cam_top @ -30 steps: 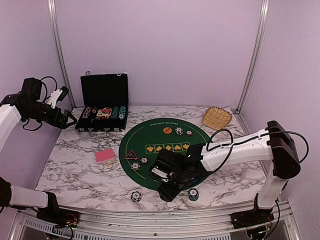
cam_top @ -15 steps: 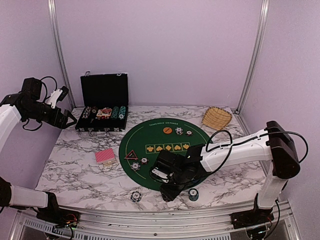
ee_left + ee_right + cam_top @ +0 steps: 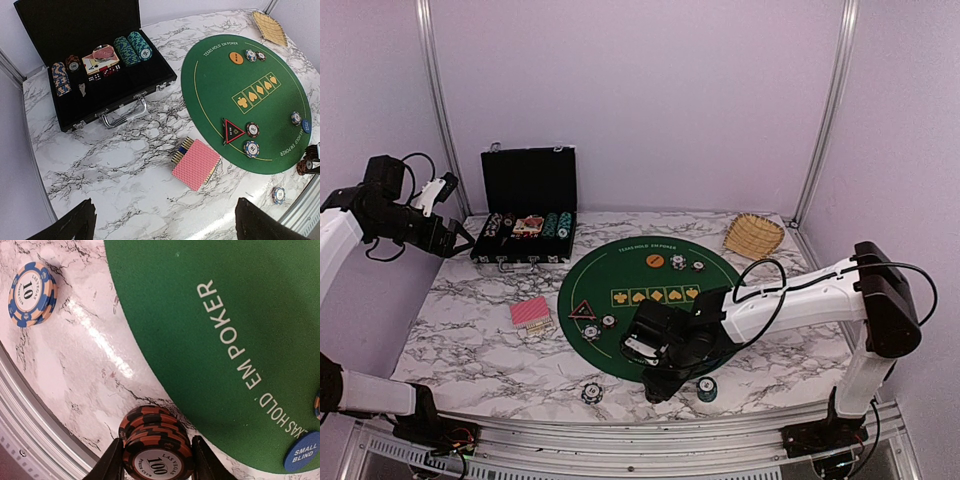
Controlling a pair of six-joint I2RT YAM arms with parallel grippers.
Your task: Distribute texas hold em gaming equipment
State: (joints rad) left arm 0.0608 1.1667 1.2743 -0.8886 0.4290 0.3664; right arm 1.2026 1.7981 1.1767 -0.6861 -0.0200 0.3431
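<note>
Orange-black chip stack (image 3: pixel 156 440), R wrist view: where does it sit? (Desk)

Over the marble table (image 3: pixel 75 370), right at the rim of the green mat (image 3: pixel 200 315); top chip reads 100. My right gripper (image 3: pixel 157 462) has one finger pressed to each side, i.e. clamped on the stack. I can't tell if it's lifted or resting. Top view: that gripper is low at the mat's near rim. (Op)

Same view, other items? (Desk)

Upper left: blue-peach chip (image 3: pixel 31 294), marked 10, flat on the marble, well apart from the stack. Lower right: blue button (image 3: pixel 302 452), "small blind", on the mat near its rim. (Op)

Top view, mat contents? (Desk)

Far side: orange button (image 3: pixel 654 260) w/ a chip pair (image 3: pixel 678 262) just beside it. Left side: triangle marker (image 3: pixel 583 309), red-black, w/ two loose chips (image 3: pixel 608 321) near it. Centre: row of yellow suit symbols printed on the mat. (Op)

Off the mat? (Desk)

Left: red-backed cards (image 3: pixel 531 312), one deck on the marble just beside the rim. Near edge: teal chips (image 3: pixel 707 388), just right of my right gripper. Far left: black case (image 3: pixel 528 215), lid upright, chip rows, cards and dice inside. Far right corner: wicker basket (image 3: pixel 753 235). (Op)

L arm? (Desk)

My left gripper (image 3: pixel 465 240) hangs in the air just left of the case. L wrist view: fingers (image 3: pixel 75 222) spread wide, deck and case below them. (Op)
</note>
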